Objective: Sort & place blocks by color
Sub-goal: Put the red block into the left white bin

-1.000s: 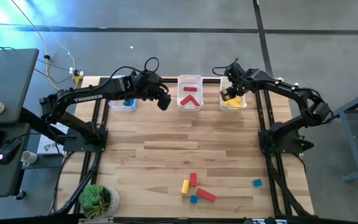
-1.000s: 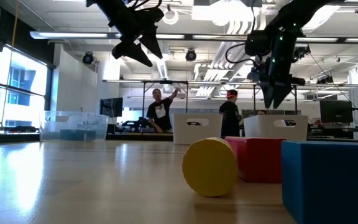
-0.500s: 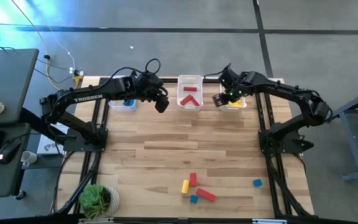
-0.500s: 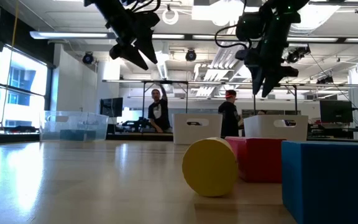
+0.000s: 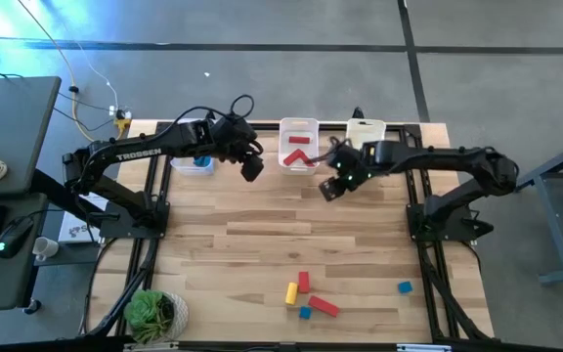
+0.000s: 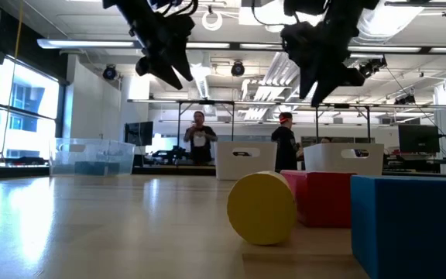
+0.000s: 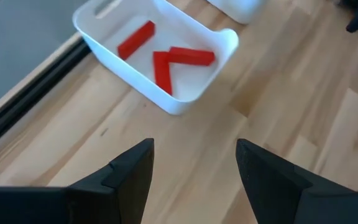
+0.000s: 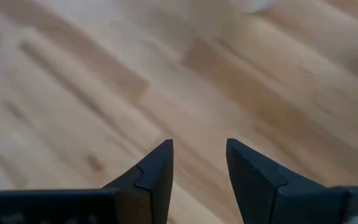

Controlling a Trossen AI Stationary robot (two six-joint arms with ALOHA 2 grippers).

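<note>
In the middle bin (image 7: 178, 99): left wrist and high views are showing three red bars (image 7: 173, 62).
Left end effector (image 7: 191, 165): partly open, empty.
Right end effector (image 8: 197, 165): hovering parted, empty.

One camera looks straight down on the whole table (image 5: 262, 235), another sits at tabletop level just behind the near blocks (image 6: 327, 198) facing the far bins (image 6: 245, 159), and both wrist cameras look closely down at the wood.

Bare tabletop (image 5: 291, 220) lies open between the three bins (image 5: 299, 145) along the far edge and the loose blocks (image 5: 306, 293) clustered near the front edge (one blue block (image 5: 404, 287) apart), with both grippers hanging over its far end.
</note>
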